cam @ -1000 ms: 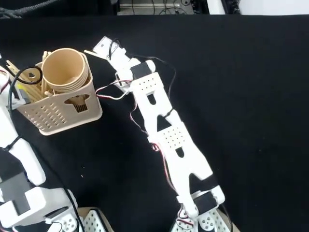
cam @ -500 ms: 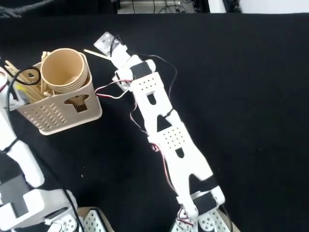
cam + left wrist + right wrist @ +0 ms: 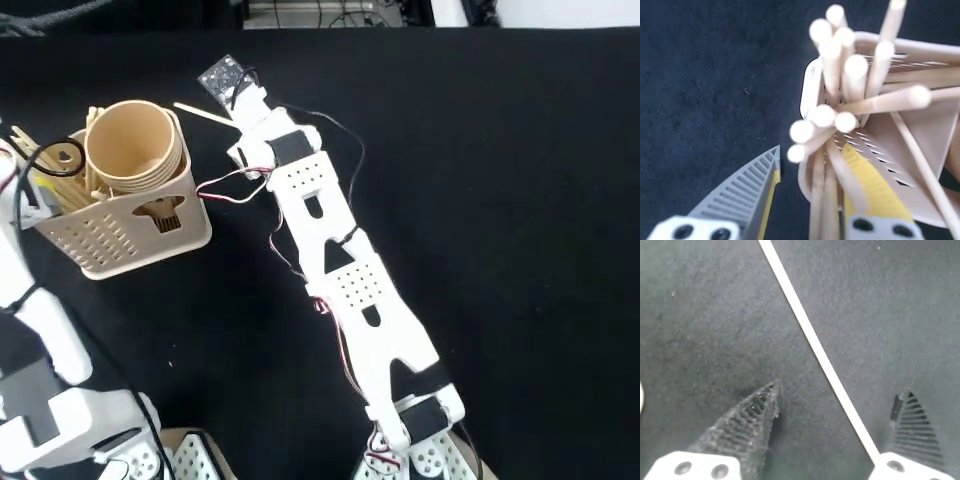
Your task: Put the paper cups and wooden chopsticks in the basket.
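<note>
A cream slotted basket point(image 3: 135, 228) stands at the table's left and holds a stack of paper cups point(image 3: 133, 145) and a bundle of wooden chopsticks point(image 3: 62, 182). My left gripper point(image 3: 35, 185) is at the basket's left end. In the left wrist view this gripper point(image 3: 812, 150) is open, straddling the basket wall point(image 3: 807, 95), with chopsticks point(image 3: 840, 65) rising between the jaws. One loose chopstick point(image 3: 205, 113) lies on the black table just to the right of the basket, by its back right corner. My right gripper point(image 3: 222, 78) hovers over it, open point(image 3: 840, 392), and the chopstick point(image 3: 812, 347) runs diagonally between the fingers.
The table point(image 3: 500, 180) is covered in black cloth. The right arm point(image 3: 340, 260) stretches diagonally from the near edge toward the basket. Cables trail along that arm. The left arm's base point(image 3: 60, 420) sits at the near left corner.
My right gripper has moved a little farther from the near edge, over the loose chopstick. The left arm and the basket have stayed where they were.
</note>
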Robot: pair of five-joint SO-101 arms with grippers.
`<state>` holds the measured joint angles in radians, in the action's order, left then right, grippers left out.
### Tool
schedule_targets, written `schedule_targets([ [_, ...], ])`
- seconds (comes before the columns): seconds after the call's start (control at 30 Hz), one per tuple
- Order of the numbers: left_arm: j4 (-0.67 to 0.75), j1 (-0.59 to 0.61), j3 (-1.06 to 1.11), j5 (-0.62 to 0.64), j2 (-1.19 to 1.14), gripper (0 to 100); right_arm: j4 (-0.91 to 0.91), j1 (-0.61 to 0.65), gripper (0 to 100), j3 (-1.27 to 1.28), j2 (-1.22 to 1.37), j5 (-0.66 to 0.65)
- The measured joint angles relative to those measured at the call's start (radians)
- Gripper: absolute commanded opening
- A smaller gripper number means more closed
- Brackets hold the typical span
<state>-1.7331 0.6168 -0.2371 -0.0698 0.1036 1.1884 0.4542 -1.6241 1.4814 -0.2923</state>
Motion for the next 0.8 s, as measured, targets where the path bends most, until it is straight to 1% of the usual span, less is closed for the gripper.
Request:
schedule_targets([
  [0.17, 0.002, 0.003, 0.021, 0.000, 0.000, 19, -0.144, 0.002, 35.2, -0.018, 0.106, 0.026],
  [0.27, 0.002, 0.003, 0.023, 0.000, 0.000, 19, -0.169, 0.002, 35.2, -0.018, 0.115, 0.032],
  [0.57, 0.002, 0.003, 0.023, 0.000, 0.000, 19, -0.166, 0.002, 35.2, -0.023, 0.123, 0.028],
  [0.7, 0.002, 0.003, 0.023, 0.000, 0.000, 19, -0.117, 0.002, 35.2, -0.031, 0.117, -0.061],
  [0.8, 0.002, 0.003, 0.029, -0.011, 0.000, 19, -0.080, 0.002, 35.0, -0.032, 0.103, -0.092],
])
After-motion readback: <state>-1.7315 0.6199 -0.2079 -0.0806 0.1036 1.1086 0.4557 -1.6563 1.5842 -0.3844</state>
